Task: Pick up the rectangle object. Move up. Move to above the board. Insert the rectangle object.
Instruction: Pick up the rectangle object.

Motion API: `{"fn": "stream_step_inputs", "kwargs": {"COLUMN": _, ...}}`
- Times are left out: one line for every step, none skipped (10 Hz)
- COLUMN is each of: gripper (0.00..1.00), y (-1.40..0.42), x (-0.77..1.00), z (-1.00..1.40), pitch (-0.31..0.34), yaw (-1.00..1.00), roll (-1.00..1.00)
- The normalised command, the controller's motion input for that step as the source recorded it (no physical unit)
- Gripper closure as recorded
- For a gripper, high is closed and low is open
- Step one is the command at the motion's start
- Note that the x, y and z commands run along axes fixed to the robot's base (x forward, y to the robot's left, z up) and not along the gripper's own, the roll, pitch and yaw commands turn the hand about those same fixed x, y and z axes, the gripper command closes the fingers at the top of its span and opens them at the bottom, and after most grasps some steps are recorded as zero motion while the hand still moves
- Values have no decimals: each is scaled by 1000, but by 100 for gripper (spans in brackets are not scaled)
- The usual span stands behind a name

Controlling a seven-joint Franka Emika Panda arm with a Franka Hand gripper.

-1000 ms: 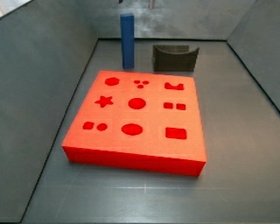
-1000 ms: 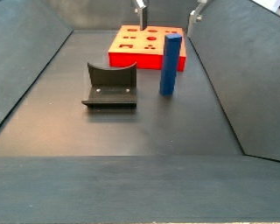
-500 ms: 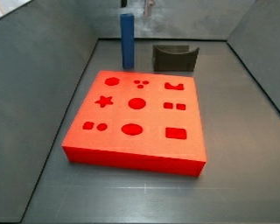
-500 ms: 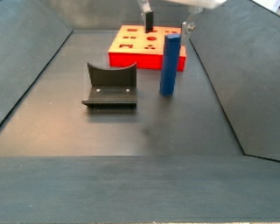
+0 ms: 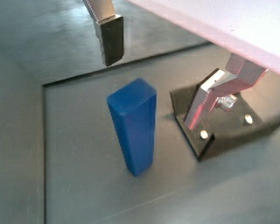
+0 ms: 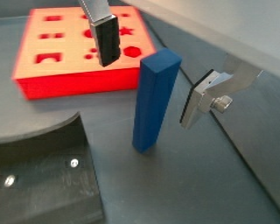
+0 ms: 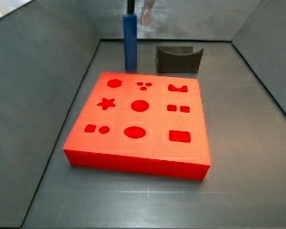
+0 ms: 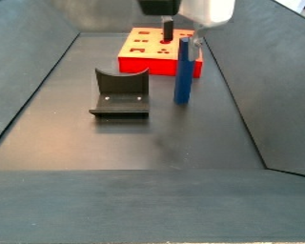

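The rectangle object (image 7: 130,45) is a slim blue bar standing upright on the floor just behind the red board (image 7: 139,116), beside the fixture (image 7: 178,59). It also shows in the other side view (image 8: 183,71) and in both wrist views (image 5: 133,122) (image 6: 154,101). My gripper (image 7: 136,12) is open right above the bar's top, with one finger on each side of it and a gap to each. In a wrist view the gripper (image 6: 156,68) has its dark pad (image 6: 105,41) on one side and its silver finger (image 6: 206,94) on the other. Nothing is held.
The dark grey fixture (image 8: 121,92) stands on the floor close to the bar, and also shows in a wrist view (image 6: 38,179). The board (image 8: 159,48) lies just past the bar. Grey slanted walls (image 7: 62,54) enclose the floor on both sides.
My gripper has come down from the top of the side views and moved over the bar; its fingers now bracket the bar's top. The bar, board and fixture have not moved.
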Motion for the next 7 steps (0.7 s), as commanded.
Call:
{"fn": "stream_step_inputs", "kwargs": {"gripper": 0, "y": -97, "x": -469, "z": -394, "pitch": -76, "yaw": -611, "roll": -63}}
{"fn": "stream_step_inputs", "kwargs": {"gripper": 0, "y": -109, "x": -583, "z": -423, "pitch": -76, "yaw": -509, "roll": -69}}
{"fn": "stream_step_inputs", "kwargs": {"gripper": 0, "y": -103, "x": -740, "z": -229, "pitch": -90, "yaw": -306, "roll": -21}}
{"fn": "stream_step_inputs", "kwargs": {"gripper": 0, "y": 0, "x": -23, "z": 0, "pitch": 0, "yaw": 0, "roll": -3}}
{"fn": "stream_step_inputs", "kwargs": {"gripper": 0, "y": 0, "x": 146, "z": 0, "pitch": 59, "yaw": 34, "roll": 0}}
{"fn": "stream_step_inputs", "kwargs": {"gripper": 0, "y": 0, "x": 717, "z": 431, "pitch": 330, "yaw": 89, "roll": -201}}
{"fn": "stream_step_inputs", "kwargs": {"gripper": 0, "y": 11, "x": 657, "z": 326, "pitch": 281, "yaw": 71, "roll": -160}}
